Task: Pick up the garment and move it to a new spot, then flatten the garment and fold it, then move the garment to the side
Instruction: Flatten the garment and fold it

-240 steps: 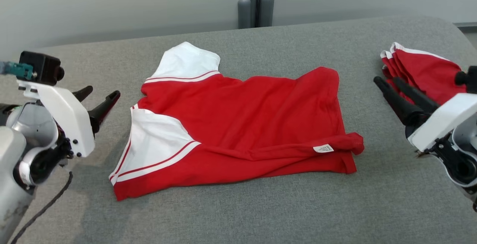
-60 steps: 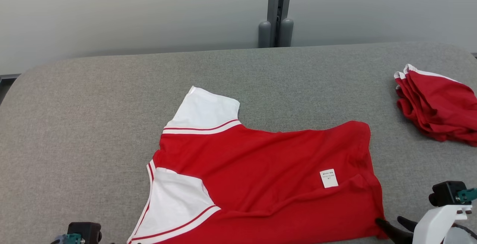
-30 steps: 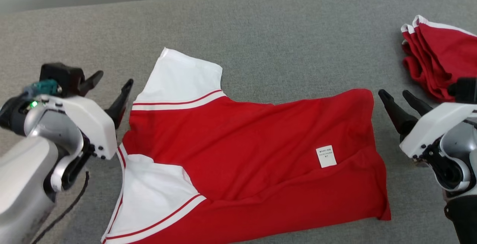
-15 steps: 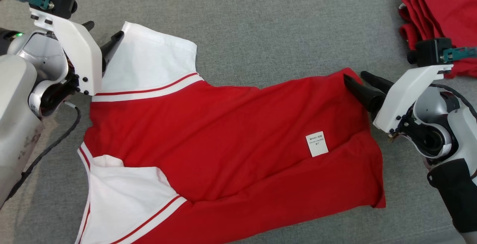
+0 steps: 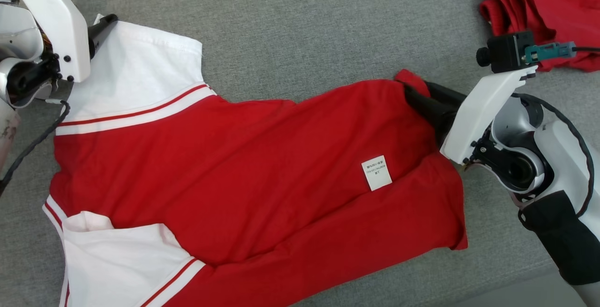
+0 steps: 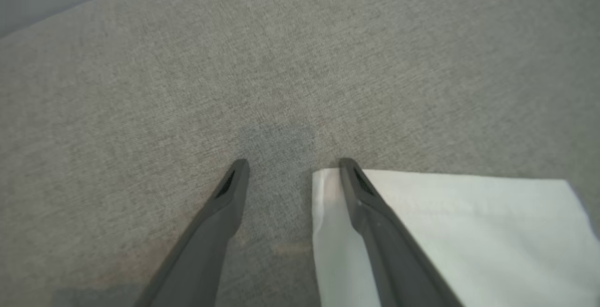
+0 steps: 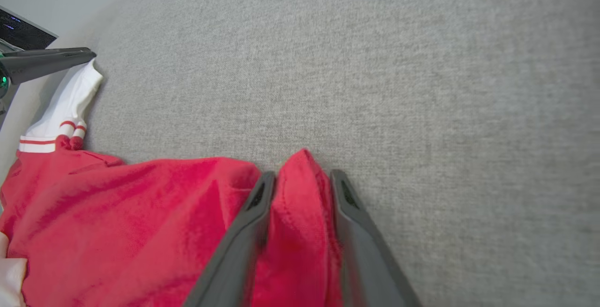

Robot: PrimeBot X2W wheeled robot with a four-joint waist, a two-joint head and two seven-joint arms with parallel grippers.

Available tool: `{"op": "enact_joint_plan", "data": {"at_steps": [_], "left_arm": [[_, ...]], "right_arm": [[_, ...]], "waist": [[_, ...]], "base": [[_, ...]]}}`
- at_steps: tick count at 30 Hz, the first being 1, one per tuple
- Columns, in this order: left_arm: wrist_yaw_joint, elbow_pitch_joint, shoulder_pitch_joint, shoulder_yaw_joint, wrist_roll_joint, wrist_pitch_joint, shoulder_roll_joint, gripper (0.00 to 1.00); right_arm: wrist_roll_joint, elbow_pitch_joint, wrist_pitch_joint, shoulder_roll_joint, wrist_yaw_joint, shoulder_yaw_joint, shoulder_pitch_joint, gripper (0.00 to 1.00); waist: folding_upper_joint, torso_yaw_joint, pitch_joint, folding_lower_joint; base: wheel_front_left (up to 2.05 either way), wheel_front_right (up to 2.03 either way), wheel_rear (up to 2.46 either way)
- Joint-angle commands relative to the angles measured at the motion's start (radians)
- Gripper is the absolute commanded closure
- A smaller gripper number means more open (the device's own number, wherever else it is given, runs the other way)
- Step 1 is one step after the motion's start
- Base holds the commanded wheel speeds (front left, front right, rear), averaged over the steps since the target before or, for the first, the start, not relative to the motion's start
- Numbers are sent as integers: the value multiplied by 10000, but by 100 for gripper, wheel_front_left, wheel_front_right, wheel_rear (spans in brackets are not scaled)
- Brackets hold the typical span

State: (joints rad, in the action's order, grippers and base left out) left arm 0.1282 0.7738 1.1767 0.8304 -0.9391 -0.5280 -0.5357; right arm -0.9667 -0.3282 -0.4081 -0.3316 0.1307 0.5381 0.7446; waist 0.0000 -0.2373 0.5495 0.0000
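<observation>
Right gripper (image 7: 303, 175) narrowed, seemingly pinching garment (image 5: 234, 157) corner.

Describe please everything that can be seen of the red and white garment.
The garment is a red shirt of soft knit cloth with two white sleeves, each joined by a red-and-white stripe. It lies spread but wrinkled on the gray surface, inside out as it seems, since a white label shows near its hem. A bunched hem corner is pinched between the fingers of the right hand. The open left hand straddles the corner of the far sleeve, one finger over the cloth.
</observation>
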Motion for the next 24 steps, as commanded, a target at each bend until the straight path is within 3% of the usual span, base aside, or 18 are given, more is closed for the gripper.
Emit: {"op": "enact_joint_plan", "data": {"at_steps": [1,2,3,4,8,24], "left_arm": [[27,235,-321,188,-216,-360,127,29],[30,216,-347,259,-337,-508,146,54],[32,158,-369,338,-397,-600,127,82],[36,100,-373,409,-491,-662,92,100],[35,-154,-394,568,-773,-800,65,100],[28,-820,-460,1156,-1410,534,-261,100]], "right_arm": [[-144,-29,96,-90,2,204,-7,91],[-198,-34,188,-150,2,277,23,100],[-257,-50,255,-221,2,345,46,100],[-313,-80,345,-299,2,402,59,100],[-465,-169,574,-469,2,550,97,100],[-825,-1399,2466,-785,2,1148,156,100]], "waist": [[0,-31,1,0],[0,-26,-16,0],[0,-12,-42,0],[0,14,-76,0],[0,120,-202,0],[0,735,-1559,0]], "base": [[0,0,0],[0,0,0],[0,0,0],[0,0,0],[0,0,0],[0,0,0]]}}
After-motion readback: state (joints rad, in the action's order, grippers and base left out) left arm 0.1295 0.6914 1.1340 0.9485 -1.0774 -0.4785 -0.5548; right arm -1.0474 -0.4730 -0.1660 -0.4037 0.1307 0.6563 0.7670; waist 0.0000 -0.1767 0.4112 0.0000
